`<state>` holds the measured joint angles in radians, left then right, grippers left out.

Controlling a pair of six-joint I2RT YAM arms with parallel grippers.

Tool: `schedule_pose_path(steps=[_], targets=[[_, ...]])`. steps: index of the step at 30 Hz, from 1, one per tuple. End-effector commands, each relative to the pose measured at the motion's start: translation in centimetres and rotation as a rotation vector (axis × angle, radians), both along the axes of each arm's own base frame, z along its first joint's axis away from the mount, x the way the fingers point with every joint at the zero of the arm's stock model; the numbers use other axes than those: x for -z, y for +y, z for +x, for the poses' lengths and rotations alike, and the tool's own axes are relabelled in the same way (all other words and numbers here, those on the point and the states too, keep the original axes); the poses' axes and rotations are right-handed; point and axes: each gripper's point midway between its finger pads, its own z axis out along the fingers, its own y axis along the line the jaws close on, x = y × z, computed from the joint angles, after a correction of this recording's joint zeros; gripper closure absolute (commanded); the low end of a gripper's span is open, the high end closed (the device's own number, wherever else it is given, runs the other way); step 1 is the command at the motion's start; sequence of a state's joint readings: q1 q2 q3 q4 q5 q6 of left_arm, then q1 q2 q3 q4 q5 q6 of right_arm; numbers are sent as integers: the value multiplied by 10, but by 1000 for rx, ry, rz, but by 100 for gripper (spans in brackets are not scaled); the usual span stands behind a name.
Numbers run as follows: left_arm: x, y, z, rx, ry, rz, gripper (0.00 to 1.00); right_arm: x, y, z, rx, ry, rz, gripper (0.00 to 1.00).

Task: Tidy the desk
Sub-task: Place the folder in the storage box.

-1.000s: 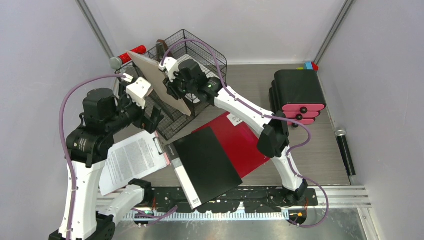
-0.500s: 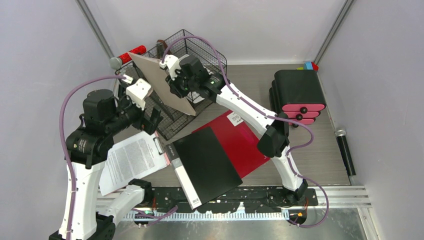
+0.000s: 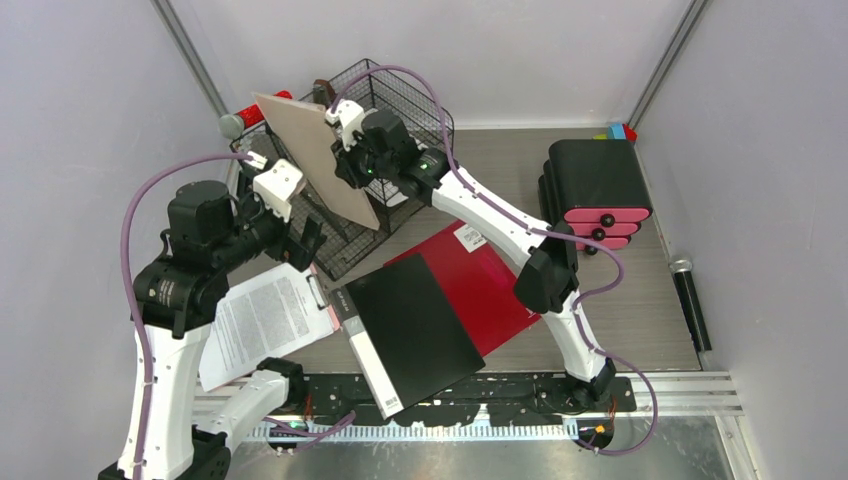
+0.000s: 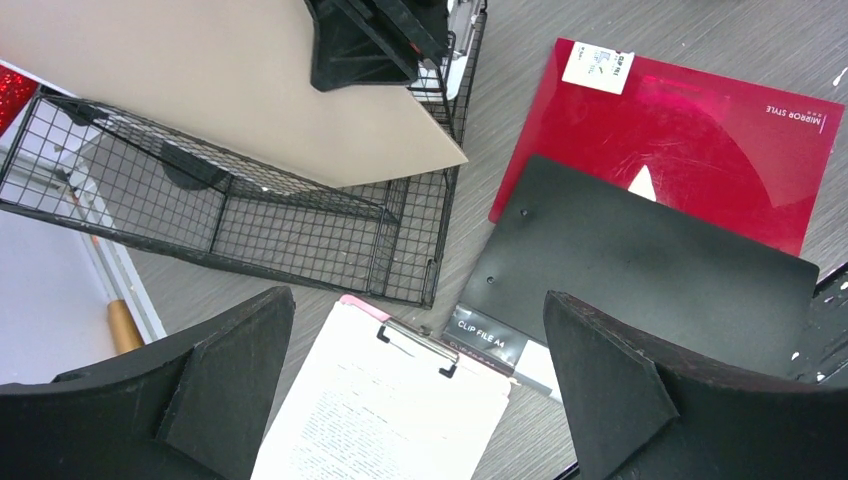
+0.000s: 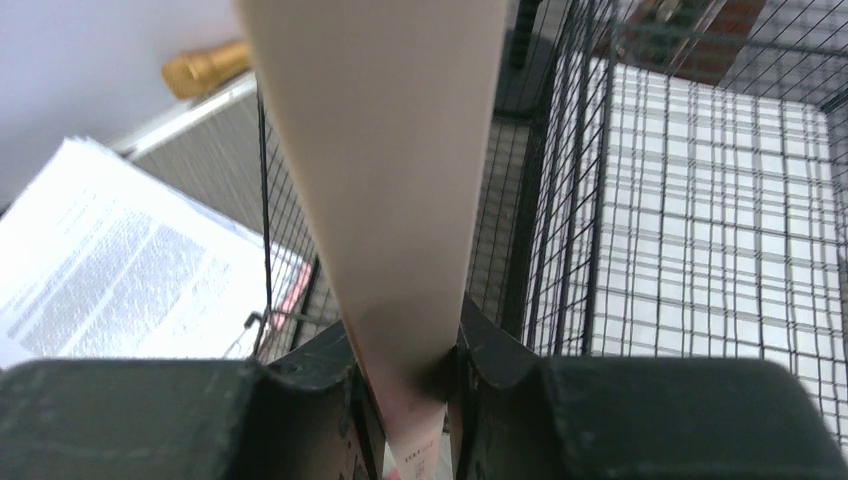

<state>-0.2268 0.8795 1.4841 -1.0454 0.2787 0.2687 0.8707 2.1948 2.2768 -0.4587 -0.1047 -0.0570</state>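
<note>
Right gripper (image 5: 405, 350) clamped on thin beige folder (image 3: 315, 160) (held tilted over black wire-mesh tray rack (image 3: 415, 105)), left gripper (image 4: 415, 335) spread wide above white printed clipboard (image 4: 390, 410), grey wood-grain desk (image 3: 500, 160) lay beneath all.

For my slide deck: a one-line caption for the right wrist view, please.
Right gripper pinching a beige board edge-on, black wire-mesh rack behind it, printed papers at left.

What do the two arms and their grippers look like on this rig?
The left arm and right arm have white links, black joints and trailing purple cables. The left gripper and right gripper have chunky black wedge-shaped fingers.
</note>
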Motion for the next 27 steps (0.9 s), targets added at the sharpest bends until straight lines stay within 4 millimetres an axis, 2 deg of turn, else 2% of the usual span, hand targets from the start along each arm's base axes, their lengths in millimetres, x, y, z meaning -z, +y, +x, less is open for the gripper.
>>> schedule_pose_path(steps=[1, 8, 13, 21, 27], targets=[[-17, 1, 7, -19, -54, -18, 0, -88, 12, 18, 39, -146, 288, 100], [-29, -3, 15, -16, -78, -40, 0, -94, 13, 27, 58, -195, 357, 100], [-29, -6, 23, -8, -76, -47, 0, -97, 14, 32, 83, -214, 399, 100], [-28, -10, 31, -2, -77, -55, 0, -95, 16, 51, 154, -274, 428, 100], [-25, -12, 34, 4, -70, -58, 0, -78, 18, 57, 175, -283, 411, 100]])
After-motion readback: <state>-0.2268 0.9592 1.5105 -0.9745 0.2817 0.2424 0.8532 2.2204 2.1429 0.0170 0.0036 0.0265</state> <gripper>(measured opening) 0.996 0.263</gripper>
